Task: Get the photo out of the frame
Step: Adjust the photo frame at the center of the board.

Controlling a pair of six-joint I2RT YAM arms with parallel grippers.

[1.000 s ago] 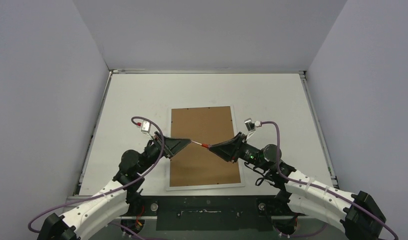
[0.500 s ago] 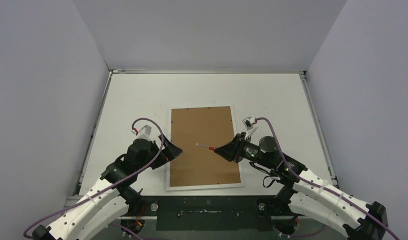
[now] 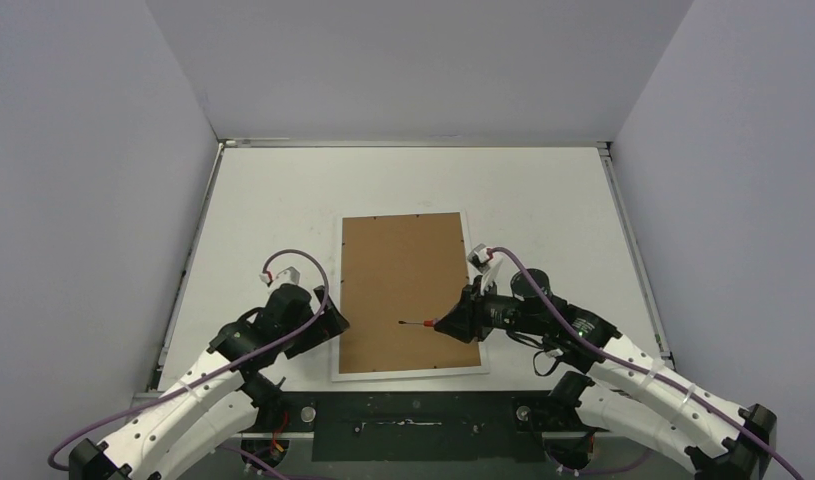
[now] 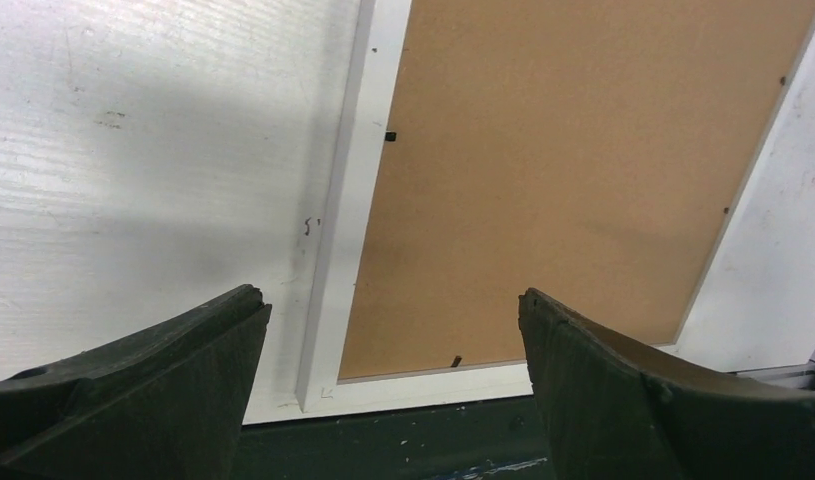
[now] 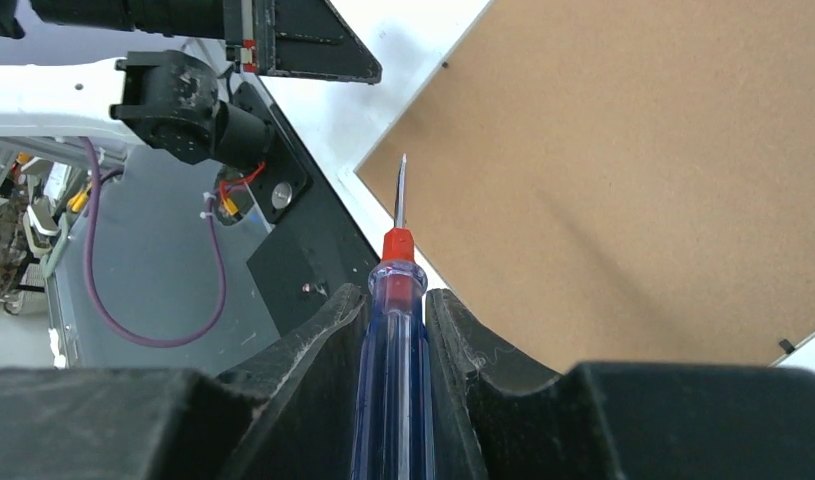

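Frame (image 3: 408, 375) lies back-up mid-table; photo not visible, presumably under the backing board (image 3: 403, 265). Right gripper (image 5: 395, 295) pinches the screwdriver (image 3: 421, 323), tip over the board's near half. Left gripper (image 4: 393, 305) is empty with jaws spread, at the near-left corner. Step: releasing the backing. Next: bring the tip to a rim tab (image 4: 390, 134) and lever it.

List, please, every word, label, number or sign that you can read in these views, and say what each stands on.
No text can be read with certainty.
A small dark mark on the white border strip of the frame: too small to read.
The handle of the screwdriver: no lettering visible.
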